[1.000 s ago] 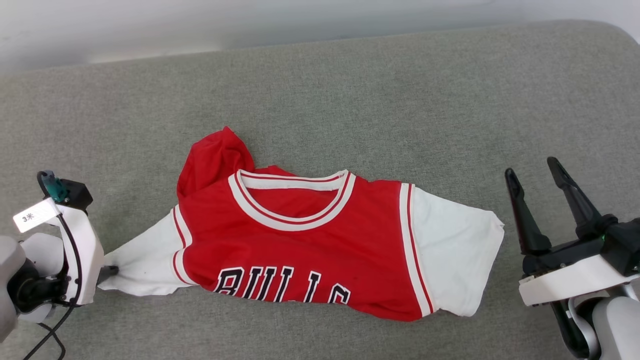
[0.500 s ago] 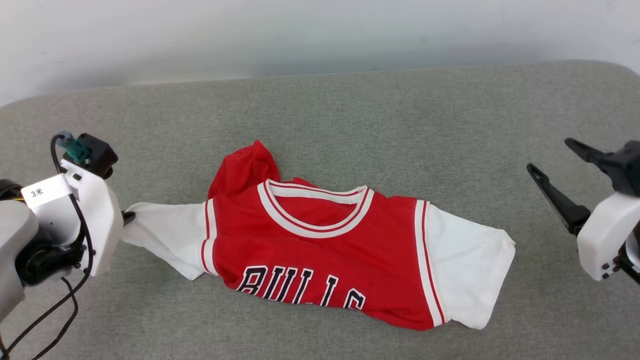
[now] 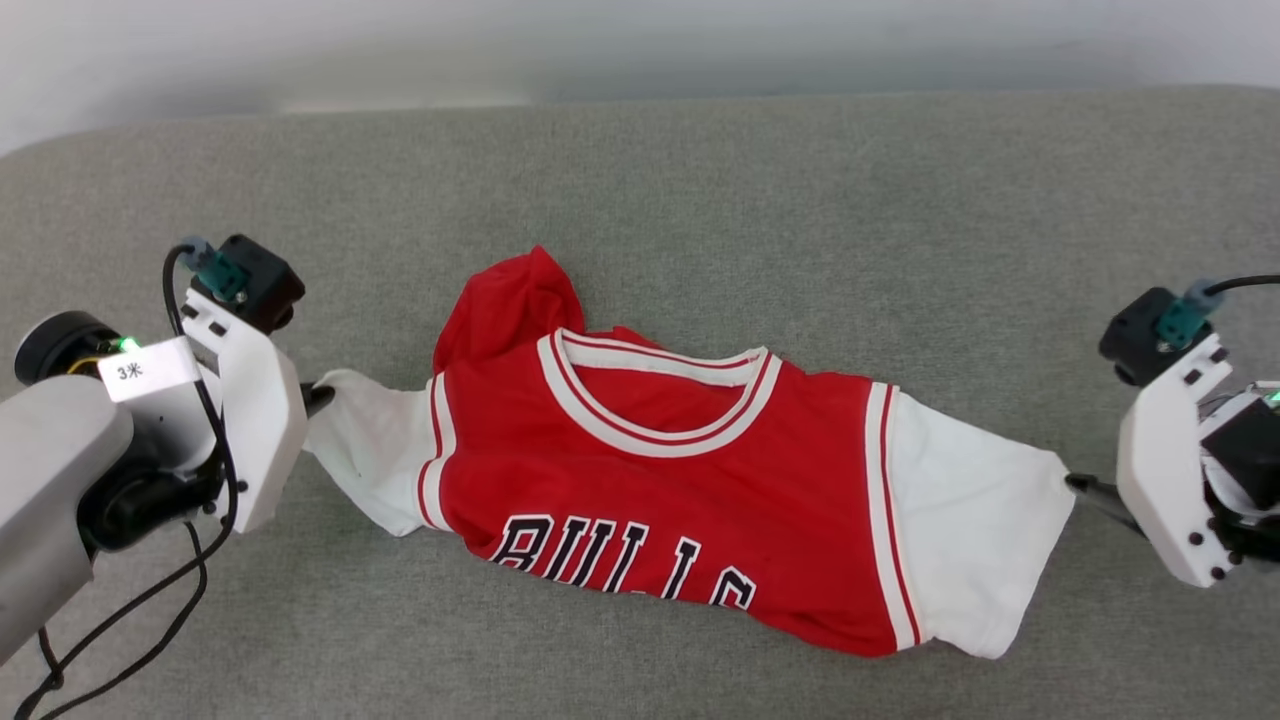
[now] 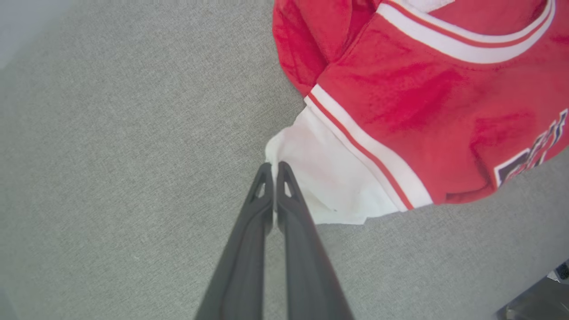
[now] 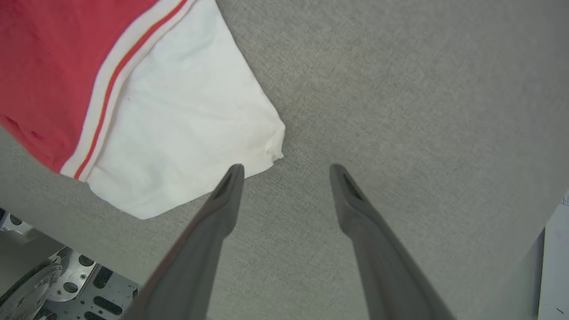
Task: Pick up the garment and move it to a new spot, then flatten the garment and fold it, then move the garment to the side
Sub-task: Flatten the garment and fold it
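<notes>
**Left gripper pinches one sleeve, right gripper gapes at the other**

The left gripper (image 4: 274, 166) has its two dark fingers pressed together on the outer edge of the left-side sleeve (image 4: 331, 186) of the Bulls jersey (image 3: 660, 490). A sliver of white cloth shows between the fingers just behind the tips. Where it is pinched, the sleeve gathers to a point at the fingertips and widens away from them toward the red body. Straight ahead of this gripper lie the sleeve's red-and-white striped seam and the red chest. A bunched fold of red cloth (image 3: 500, 310) sits beyond, to the far side of the collar.

The right gripper (image 5: 286, 168) stands wide apart and holds nothing. The right-side sleeve (image 5: 178, 129) lies just ahead of it. Its corner reaches into the space in front of the gap, closer to the finger on the jersey's side. That finger's tip sits at the sleeve's hem; whether it touches the cloth cannot be told. The other finger is over bare upholstery.

Between the two grippers the jersey lies chest up on a grey fabric surface (image 3: 700, 190). Its striped collar (image 3: 660, 400) is on the side away from the robot, and the black "BULLS" lettering (image 3: 620, 565) is half tucked under the near, rumpled hem. The lower body of the jersey is folded beneath and hidden.
</notes>
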Controlling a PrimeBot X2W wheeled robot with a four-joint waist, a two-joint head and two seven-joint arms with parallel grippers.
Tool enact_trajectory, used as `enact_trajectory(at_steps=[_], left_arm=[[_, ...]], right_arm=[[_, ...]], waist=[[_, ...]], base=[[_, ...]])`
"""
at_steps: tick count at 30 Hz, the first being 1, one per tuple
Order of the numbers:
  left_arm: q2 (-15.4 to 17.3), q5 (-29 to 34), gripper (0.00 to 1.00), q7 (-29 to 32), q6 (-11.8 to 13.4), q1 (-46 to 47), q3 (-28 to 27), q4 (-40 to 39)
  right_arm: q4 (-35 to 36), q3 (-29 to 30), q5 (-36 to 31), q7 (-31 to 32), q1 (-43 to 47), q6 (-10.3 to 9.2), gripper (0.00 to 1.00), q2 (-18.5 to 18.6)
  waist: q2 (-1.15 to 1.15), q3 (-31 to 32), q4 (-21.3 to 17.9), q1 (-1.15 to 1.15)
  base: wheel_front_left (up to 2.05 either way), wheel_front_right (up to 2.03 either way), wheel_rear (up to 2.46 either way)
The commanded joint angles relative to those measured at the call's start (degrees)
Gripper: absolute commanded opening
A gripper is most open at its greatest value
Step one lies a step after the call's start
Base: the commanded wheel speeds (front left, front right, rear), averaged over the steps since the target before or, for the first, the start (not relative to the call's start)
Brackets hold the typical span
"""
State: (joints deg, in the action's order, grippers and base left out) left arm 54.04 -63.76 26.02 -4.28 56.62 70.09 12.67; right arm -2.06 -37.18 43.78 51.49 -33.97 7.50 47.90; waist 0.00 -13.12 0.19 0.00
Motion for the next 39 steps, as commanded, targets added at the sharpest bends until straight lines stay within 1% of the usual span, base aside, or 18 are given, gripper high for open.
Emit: enact_trajectory(at_steps=[1, 5, 6, 10, 13, 15, 16, 17, 21, 26, 29, 33, 35, 39], left_arm=[[0.0, 0.3, 0.00, -0.1, 0.3, 0.8, -0.3, -0.3], [-0.2, 0.8, 0.00, -0.4, 0.4, 1.8, -0.7, -1.1], [-0.4, 1.0, 0.00, -0.6, 0.4, 2.3, -0.9, -1.2], [-0.8, 1.1, 0.00, -1.1, 0.3, 2.4, -1.1, -0.9], [-1.0, 0.6, 0.00, -1.6, 0.0, 2.0, -1.2, -0.4], [-0.9, 0.5, 0.00, -2.0, -0.1, 1.5, -1.1, -0.2], [-0.9, 0.6, 0.00, -2.2, -0.1, 1.3, -1.1, 0.0], [-0.8, 0.5, 0.00, -2.3, -0.1, 1.2, -1.1, 0.3], [-0.9, 0.3, 0.00, -3.2, -0.3, 0.9, -1.1, 0.7], [-0.3, 0.7, 0.00, -5.5, -0.2, 0.6, -1.9, -0.5], [0.8, 1.6, 0.00, -7.8, -0.4, 1.4, -2.8, -2.7], [2.1, 3.4, 0.00, -11.7, -0.4, 2.8, -4.4, -5.6], [2.4, 4.1, 0.00, -13.6, -0.3, 3.8, -5.5, -6.8], [2.6, 5.6, 0.00, -17.1, 0.4, 6.6, -8.1, -7.9]], right_arm=[[-0.7, -0.8, -0.3, 0.0, -1.0, -0.02, 1.00, -0.7], [-5.8, -4.1, -0.8, -1.2, -2.6, -0.03, 1.00, -2.8], [-8.3, -6.5, -1.4, -2.3, -2.8, -0.03, 1.00, -3.4], [-13.3, -11.5, 0.1, -5.3, -1.6, -0.01, 1.00, -5.8], [-14.7, -15.8, 2.2, -6.2, 0.0, 0.14, 1.00, -6.3], [-15.1, -16.2, 3.7, -8.2, -1.1, 0.14, 1.00, -6.6], [-15.1, -16.1, 3.8, -9.8, -2.0, 0.13, 0.46, -6.5], [-15.2, -16.2, 3.8, -11.0, -3.0, 0.08, 0.00, -6.1], [-15.2, -15.3, 5.8, -15.9, -6.2, 0.05, 0.00, -4.8], [-12.8, -13.9, 7.5, -22.3, -8.7, -0.03, 0.00, -1.6], [-10.5, -13.2, 8.3, -25.4, -9.0, -0.03, 0.00, 0.6], [-7.6, -10.8, 9.9, -28.7, -8.8, -0.03, 0.00, 3.2], [-6.1, -9.1, 9.6, -30.1, -9.7, -0.03, 0.00, 4.4], [-3.5, -5.7, 8.8, -31.0, -11.7, -0.03, 0.00, 5.5]], waist=[[0.00, -1.2, 0.7, 0.00], [0.00, -3.4, 1.3, 0.00], [0.00, -4.4, 1.6, 0.00], [0.00, -5.6, 1.9, 0.00], [0.00, -5.9, 1.9, 0.00], [0.00, -5.6, 1.5, 0.00], [0.00, -5.4, 1.3, 0.00], [0.00, -5.0, 1.2, 0.00], [0.00, -2.6, 0.7, 0.00], [0.00, 1.3, 0.5, 0.00], [0.00, 3.5, 0.4, 0.00], [0.00, 5.4, 0.3, 0.00], [0.00, 5.7, 0.2, 0.00], [0.00, 5.7, -0.3, 0.00]], base=[[0.00, 0.00, 0.00], [0.00, 0.00, 0.00], [0.00, 0.00, 0.00], [0.00, 0.00, 0.00], [0.00, 0.00, 0.00], [0.00, 0.00, 0.00], [0.00, 0.00, 0.00], [0.00, 0.00, 0.00], [0.00, 0.00, 0.00], [0.00, 0.00, 0.00], [0.00, 0.00, 0.00], [0.00, 0.00, 0.00], [0.00, 0.00, 0.00], [0.00, 0.00, 0.00]])
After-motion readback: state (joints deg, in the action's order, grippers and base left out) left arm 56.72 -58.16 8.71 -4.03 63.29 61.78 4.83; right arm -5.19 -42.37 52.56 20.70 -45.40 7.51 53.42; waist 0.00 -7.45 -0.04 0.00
